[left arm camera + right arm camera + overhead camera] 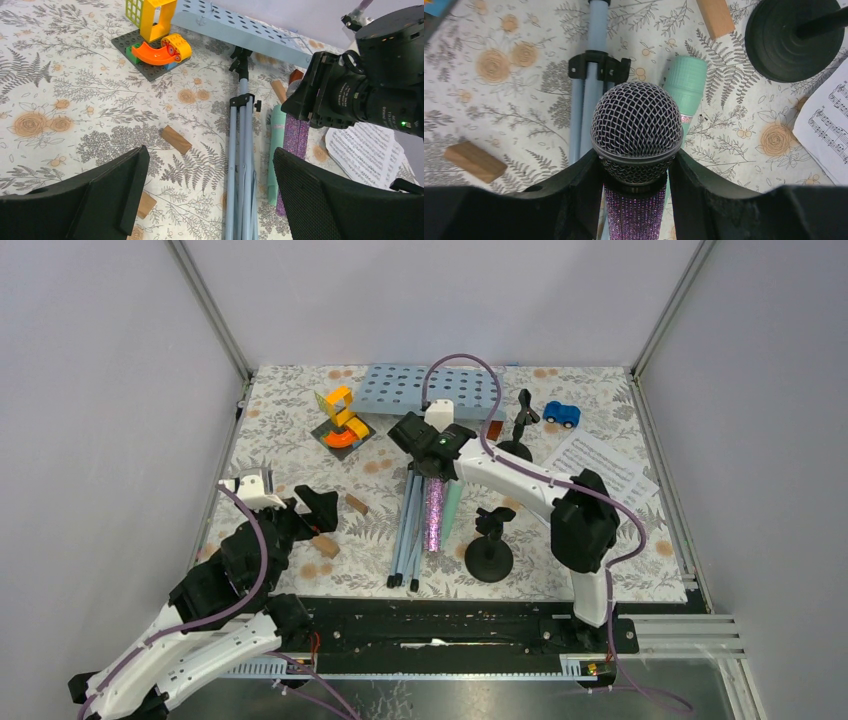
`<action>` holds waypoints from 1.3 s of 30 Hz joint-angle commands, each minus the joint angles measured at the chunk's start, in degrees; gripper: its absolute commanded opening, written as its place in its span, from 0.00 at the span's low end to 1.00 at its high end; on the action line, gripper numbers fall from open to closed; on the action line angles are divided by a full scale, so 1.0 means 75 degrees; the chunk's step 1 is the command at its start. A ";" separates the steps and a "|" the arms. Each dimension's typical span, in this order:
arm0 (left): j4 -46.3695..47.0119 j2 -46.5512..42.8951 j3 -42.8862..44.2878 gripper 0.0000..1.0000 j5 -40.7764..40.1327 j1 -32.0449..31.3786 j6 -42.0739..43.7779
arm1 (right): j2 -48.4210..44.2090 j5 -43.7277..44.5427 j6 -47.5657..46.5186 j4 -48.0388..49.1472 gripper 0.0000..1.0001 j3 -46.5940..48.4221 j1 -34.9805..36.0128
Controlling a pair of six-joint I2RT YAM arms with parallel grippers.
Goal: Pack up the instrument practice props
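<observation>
Jaws of the right arm (510, 480) are clamped tight on the purple glitter toy microphone (636, 135), gripping its neck just under the silver mesh head; whether its tail rests on the floral tabletop (290, 440) I cannot tell. Just beside these jaws on one side lies the mint-green toy microphone (686, 87), close against the purple one. On the other side lie the folded tripod legs (591, 75) of the pale blue perforated music rack (430, 390), whose panel lies beyond the jaws by the far wall. One black round-based mic holder (794, 40) stands near the jaws, past the green microphone, with the white sheet-music pages (826, 130) just beside it. A second black round-based holder (489, 558) stands behind the jaws, near the leg ends. Jaws of the left arm (230, 570) gape wide and hold nothing, well apart from the right pair. A small brown wooden block (176, 139) lies on the tabletop ahead, between them.
</observation>
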 commanded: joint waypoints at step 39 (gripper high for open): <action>-0.0095 0.0117 0.0012 0.99 -0.0136 0.0019 -0.0036 | 0.0457 -0.1214 -0.0001 0.0906 0.70 -0.0080 -0.1093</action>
